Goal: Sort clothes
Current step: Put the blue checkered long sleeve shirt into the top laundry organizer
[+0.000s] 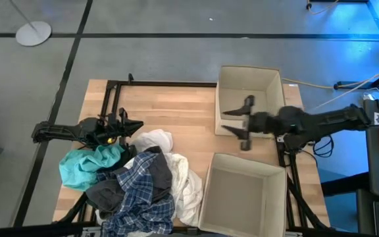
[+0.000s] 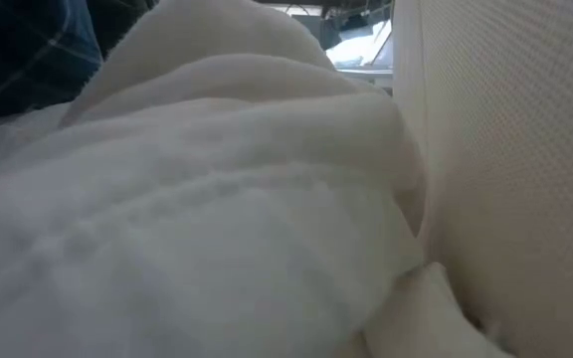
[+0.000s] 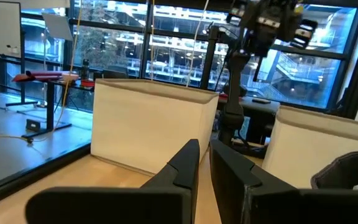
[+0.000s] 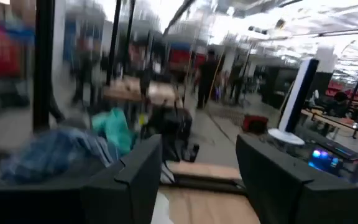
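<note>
1. Clothes (image 1: 133, 187) piled on the left front part of the wooden table (image 1: 176, 108): teal garment (image 1: 84, 168) at the pile's left, blue-and-white plaid (image 1: 143, 191) on top toward the front, dark grey piece (image 1: 107, 194) beside it, white ones (image 1: 160, 141) on the right side of the heap.
2. Left gripper (image 1: 137, 125) sits at the pile's far edge, just above the teal and white fabric; fingers (image 3: 185, 165) nearly together, nothing between them.
3. Right gripper (image 1: 245, 123) hovers over the far cardboard box (image 1: 268, 82), fingers (image 4: 135, 174) spread, nothing held.
4. Near cardboard box (image 1: 242, 194) stands right of the pile, touching the white fabric.
5. Low view is filled by white cloth (image 2: 197, 199) against a box wall (image 2: 505, 149).
</note>
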